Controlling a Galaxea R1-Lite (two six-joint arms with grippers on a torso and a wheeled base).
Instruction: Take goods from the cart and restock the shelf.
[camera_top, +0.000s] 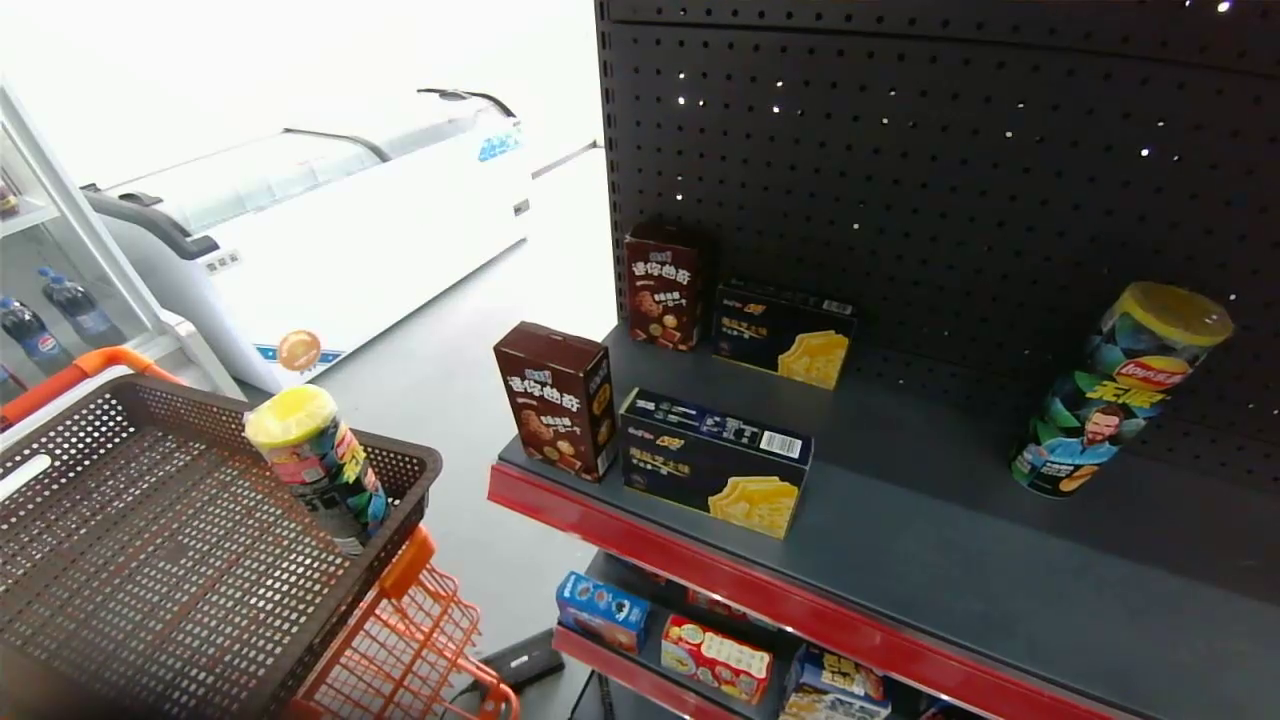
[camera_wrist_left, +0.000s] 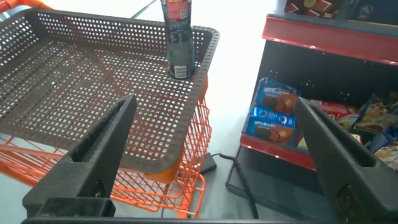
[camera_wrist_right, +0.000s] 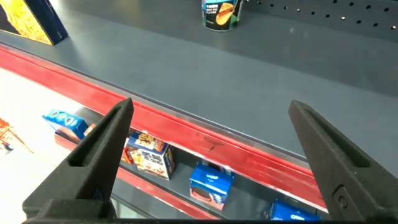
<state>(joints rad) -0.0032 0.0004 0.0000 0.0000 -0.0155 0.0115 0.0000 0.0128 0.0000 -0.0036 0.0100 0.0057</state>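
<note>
- Head view is showing a can (camera_top: 318, 462) standing upright in the basket (camera_top: 150, 570), close to its far right corner, on the left of the scene.
- Left gripper (camera_wrist_left: 214, 104) is hovering over the basket's near side with its fingers spread wide and holding nothing. The can is sitting farther off, well apart from it.
- Right gripper (camera_wrist_right: 211, 107) is hanging over the red front edge of the shelf (camera_top: 950, 540), its jaws likewise wide apart and empty.
- Step in hand, as I am judging it: picking the can out of the basket with the left gripper.
- Doing it well is probably meaning coming at the can from the near side, with the fingers straddling the body around its middle and not the lid (camera_top: 291, 415). A tall can is likely tipping if one finger is touching first.
- Basket mesh is rising just beside the can on its far and right sides, so the far finger is needing room there. Closing squarely across the round body should be keeping it from twisting out.
- Lifting straight up until the base is clearing the rim seems wise before swinging right.
- On the shelf, a second can (camera_top: 1120, 390) is standing at the far right by the pegboard (camera_top: 900, 150), and boxes (camera_top: 715, 462) are occupying the left. The bare stretch between them is looking like a fit place.
</note>
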